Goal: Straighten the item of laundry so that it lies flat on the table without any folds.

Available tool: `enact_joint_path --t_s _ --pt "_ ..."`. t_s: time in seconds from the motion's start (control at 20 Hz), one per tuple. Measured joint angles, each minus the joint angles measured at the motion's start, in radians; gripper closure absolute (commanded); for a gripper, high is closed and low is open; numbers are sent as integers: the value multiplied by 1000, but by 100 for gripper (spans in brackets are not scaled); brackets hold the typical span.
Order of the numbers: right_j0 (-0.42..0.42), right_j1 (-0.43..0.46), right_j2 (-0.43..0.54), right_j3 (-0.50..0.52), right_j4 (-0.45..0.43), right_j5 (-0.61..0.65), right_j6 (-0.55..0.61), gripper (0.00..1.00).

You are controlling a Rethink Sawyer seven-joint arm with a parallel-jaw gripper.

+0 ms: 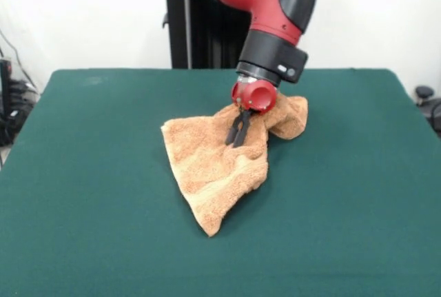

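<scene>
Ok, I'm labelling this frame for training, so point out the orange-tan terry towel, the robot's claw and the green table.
Crumpled orange-tan terry cloth towel (215, 169): front view, on its lower folded part.
Black claw under the red wrist (238, 138): front view, between its fingertips, over the towel.
Dark green cloth-covered table (89, 173): front view, bare surface left of the towel.

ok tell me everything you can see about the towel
The towel is a small orange-tan terry cloth, crumpled rather than flat, near the middle of the dark green table. It bunches into folds, with one corner tapering toward the camera and a rumpled lobe at the picture's right, under the arm. A woven band runs near its lower edge. The tool is down at its upper part, black fingers close together, seemingly pinching the fabric.
</scene>
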Motion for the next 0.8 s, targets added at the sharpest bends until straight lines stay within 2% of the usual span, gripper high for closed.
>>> enact_joint_path --t_s 0.1,0.55,0.8 --pt "-1 -10 -10 -4 -12 39 -2 0" --pt "-6 -122 -108 -79 -177 661 -41 0" --pt "-10 -157 -132 -97 -295 841 -41 0"
